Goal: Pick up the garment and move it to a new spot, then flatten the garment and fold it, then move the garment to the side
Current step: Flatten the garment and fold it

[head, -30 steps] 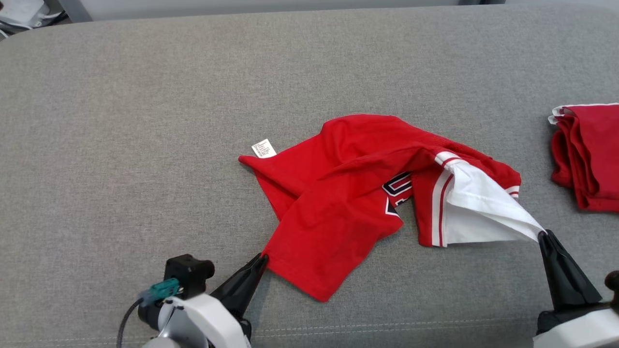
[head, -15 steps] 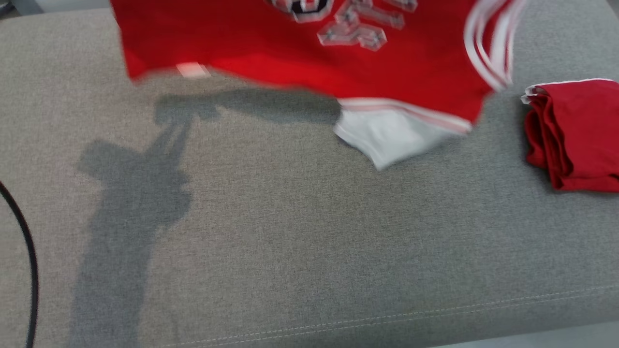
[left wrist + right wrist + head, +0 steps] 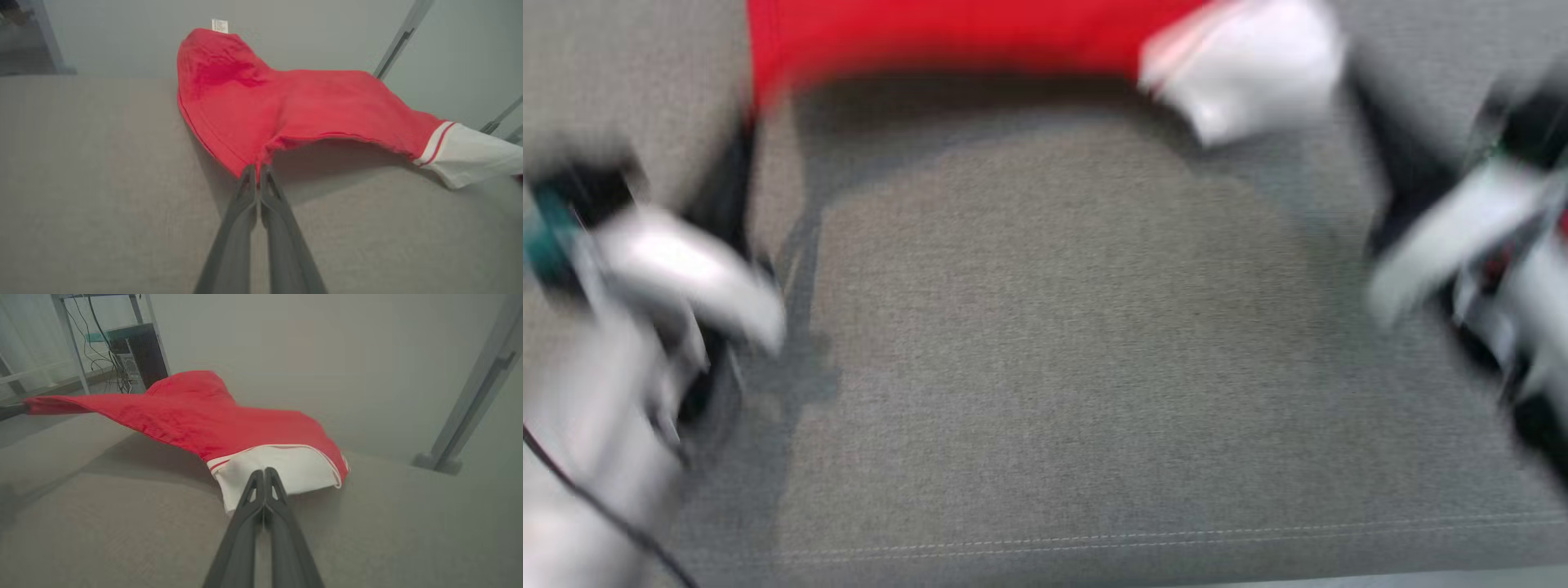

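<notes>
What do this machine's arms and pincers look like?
The left gripper and the right gripper look alike: two long, slim, dark fingers tapering to thin tips. In the blurred head view, the left forearm and right forearm are smooth white shells with black parts. A teal connector and a thin black cable sit by the left one. No markings are legible.
</notes>
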Controlling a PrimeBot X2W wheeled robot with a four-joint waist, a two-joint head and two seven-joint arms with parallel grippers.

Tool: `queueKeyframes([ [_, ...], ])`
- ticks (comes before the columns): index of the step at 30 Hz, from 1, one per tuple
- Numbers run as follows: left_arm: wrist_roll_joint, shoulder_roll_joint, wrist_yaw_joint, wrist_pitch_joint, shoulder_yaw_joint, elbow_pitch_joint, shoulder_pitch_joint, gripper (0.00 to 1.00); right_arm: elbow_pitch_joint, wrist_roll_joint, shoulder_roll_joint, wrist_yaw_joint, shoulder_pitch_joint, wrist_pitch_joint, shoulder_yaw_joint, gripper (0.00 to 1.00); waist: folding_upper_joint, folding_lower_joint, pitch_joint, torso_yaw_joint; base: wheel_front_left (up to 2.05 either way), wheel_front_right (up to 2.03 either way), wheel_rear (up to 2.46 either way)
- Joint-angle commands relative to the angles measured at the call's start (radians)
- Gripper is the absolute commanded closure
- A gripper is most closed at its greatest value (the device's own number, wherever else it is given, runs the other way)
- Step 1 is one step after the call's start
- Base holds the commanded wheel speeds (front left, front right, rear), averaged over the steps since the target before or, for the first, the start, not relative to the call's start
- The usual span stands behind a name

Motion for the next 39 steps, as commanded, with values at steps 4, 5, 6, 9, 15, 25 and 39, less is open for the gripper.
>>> queueKeyframes([
  [4,-0.065,-0.026,0.037,-0.097,0.053,0.03,0.267,1.0,-0.074,0.115,0.011,0.001,0.353,-0.059,-0.023,1.0,0.0,0.0,0.048,0.034,0.0,0.0,0.0],
  [5,-0.079,-0.038,0.032,-0.103,0.056,0.034,0.32,1.0,-0.081,0.13,0.026,0.001,0.408,-0.063,-0.038,1.0,0.0,0.0,0.048,0.027,0.0,0.0,0.0],
  [6,-0.079,-0.045,0.028,-0.108,0.058,0.031,0.358,1.0,-0.091,0.141,0.036,0.001,0.453,-0.066,-0.059,1.0,0.0,0.0,0.047,0.026,0.0,0.0,0.0],
  [9,-0.054,-0.048,0.039,-0.116,0.064,0.016,0.439,1.0,-0.127,0.145,0.06,0.001,0.555,-0.069,-0.151,1.0,0.0,0.0,0.03,0.022,0.0,0.0,0.0],
  [15,0.003,-0.027,0.068,-0.111,0.055,-0.053,0.512,1.0,-0.232,0.125,0.12,0.001,0.74,-0.07,-0.291,1.0,0.0,0.0,-0.018,0.039,0.0,0.0,0.0],
  [25,-0.006,0.048,0.184,-0.028,0.054,-0.232,0.664,1.0,-0.34,0.071,0.228,0.001,0.964,-0.014,-0.357,1.0,0.0,0.0,-0.1,0.02,0.0,0.0,0.0],
  [39,-0.043,0.104,0.299,0.023,0.08,-0.371,0.817,1.0,-0.396,0.029,0.287,0.001,1.084,0.093,-0.411,1.0,0.0,0.0,-0.172,0.012,0.0,0.0,0.0],
])
